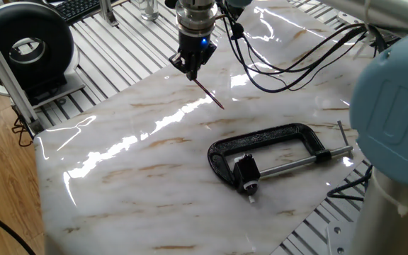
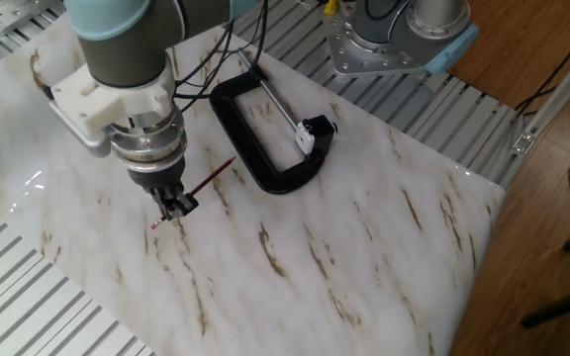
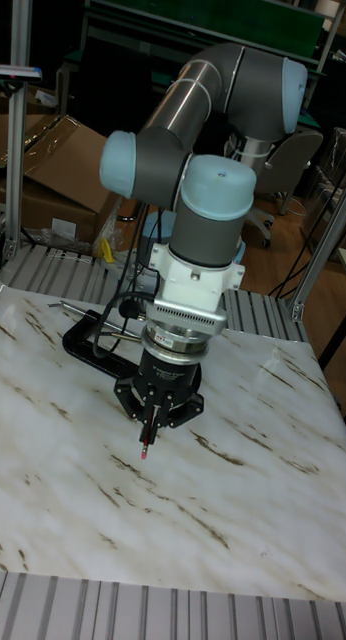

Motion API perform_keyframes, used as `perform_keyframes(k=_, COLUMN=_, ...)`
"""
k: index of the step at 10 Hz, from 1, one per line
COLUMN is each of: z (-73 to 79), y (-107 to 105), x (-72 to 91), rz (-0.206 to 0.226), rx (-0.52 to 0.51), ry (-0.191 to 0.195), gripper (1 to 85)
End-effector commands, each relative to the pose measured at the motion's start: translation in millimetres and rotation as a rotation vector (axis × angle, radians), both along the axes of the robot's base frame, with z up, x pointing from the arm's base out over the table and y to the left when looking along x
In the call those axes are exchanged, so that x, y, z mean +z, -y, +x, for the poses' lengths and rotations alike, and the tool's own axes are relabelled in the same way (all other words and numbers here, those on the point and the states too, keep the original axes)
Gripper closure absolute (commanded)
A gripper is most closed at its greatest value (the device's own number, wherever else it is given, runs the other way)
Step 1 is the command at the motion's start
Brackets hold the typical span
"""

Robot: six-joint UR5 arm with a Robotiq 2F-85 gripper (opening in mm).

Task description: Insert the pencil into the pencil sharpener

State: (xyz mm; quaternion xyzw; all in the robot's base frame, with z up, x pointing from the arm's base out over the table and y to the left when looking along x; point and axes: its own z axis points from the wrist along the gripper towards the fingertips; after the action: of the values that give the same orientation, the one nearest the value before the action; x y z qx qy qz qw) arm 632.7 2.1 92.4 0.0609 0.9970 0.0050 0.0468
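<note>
My gripper [image 1: 190, 69] is shut on one end of the thin dark-red pencil [image 1: 208, 94], which slants down and away from the fingers just above the marble board. The other fixed view shows the gripper [image 2: 176, 208] holding the pencil [image 2: 212, 175] near its lower end, the long part pointing toward the clamp. Only the pencil's tip [image 3: 145, 448] shows below the gripper [image 3: 151, 420] in the tall view. The pencil sharpener [image 1: 246, 171], a small black block, sits at the screw end of the black C-clamp [image 1: 275, 134], well apart from the pencil. It appears again as the sharpener [image 2: 319, 129].
The marble board [image 1: 133, 184] lies on a slatted metal table. A round black device [image 1: 23, 46] stands at the far left. Cables [image 1: 282, 60] hang over the back of the board. The robot base [image 2: 404, 40] stands behind the C-clamp [image 2: 240, 138].
</note>
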Motion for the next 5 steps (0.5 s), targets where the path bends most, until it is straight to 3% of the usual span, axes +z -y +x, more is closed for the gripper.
perform_keyframes(k=1, z=-21.6, y=-4.7, x=20.5, rz=0.018, rx=-0.038, ry=-0.037, gripper=84.7)
perform_keyframes(k=2, z=-37.8, y=-2.8, x=32.1, rz=0.027, rx=-0.037, ry=-0.031, gripper=84.7)
perform_keyframes(k=4, z=-61.0, y=-5.3, x=51.6, rz=0.049, rx=-0.041, ry=0.019, gripper=84.7)
perform_keyframes(k=5, z=-68.4, y=-8.2, x=54.3, rz=0.057, rx=-0.046, ry=0.036, gripper=84.7)
